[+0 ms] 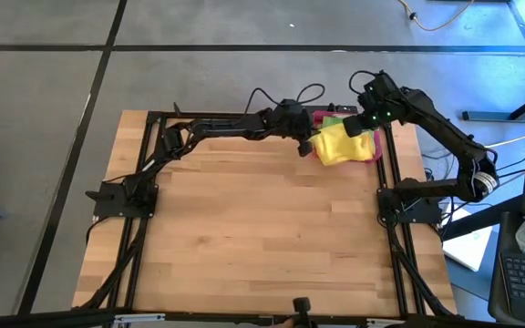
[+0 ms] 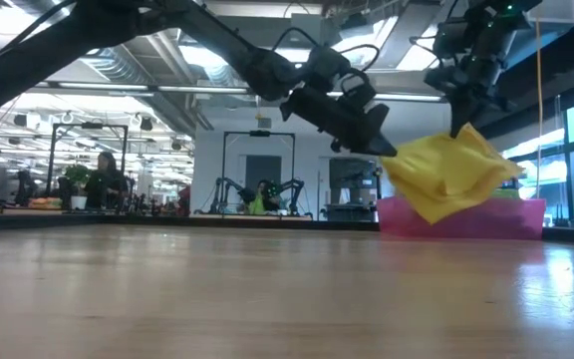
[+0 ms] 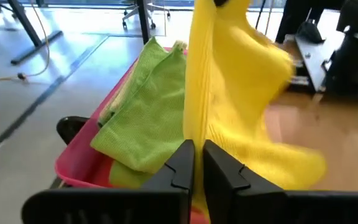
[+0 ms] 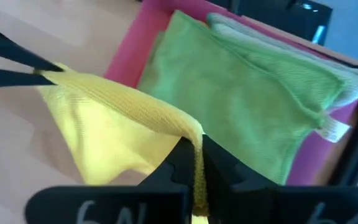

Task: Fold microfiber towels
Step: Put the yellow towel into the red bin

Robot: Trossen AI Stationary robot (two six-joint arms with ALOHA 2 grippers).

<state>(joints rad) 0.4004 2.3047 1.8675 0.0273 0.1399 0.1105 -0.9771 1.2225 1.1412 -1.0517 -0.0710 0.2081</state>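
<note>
A yellow towel (image 1: 344, 146) is held up off the wooden table (image 1: 262, 246) at its far right corner, pinched at two points by both arms; the left gripper (image 1: 306, 146) is closed on the towel's left edge, its two dark fingers (image 3: 180, 167) pressed together with the yellow cloth clamped between them, as seen in the left wrist view; the right gripper (image 1: 363, 128) is likewise closed on the towel's upper edge, a narrow ridge of cloth being squeezed between its fingers (image 4: 182, 163) in the right wrist view; in the low view the towel (image 2: 451, 172) is seen hanging clear of the tabletop, stretched between the left gripper (image 2: 387, 148) and the right gripper (image 2: 458, 125), with its lower corner drooping in front of a pink-red tray (image 2: 526, 217); the tray (image 3: 73, 168) is set at the table's far right edge, partly covered from above by the lifted towel; a bright green towel (image 4: 241, 106) is lain folded inside the tray, on top of the stack; a paler cloth (image 4: 328, 71) is seen beside it, with a white label at its edge; in the room beyond the table a seated person (image 2: 103, 179) is visible at the left of the low view
</note>
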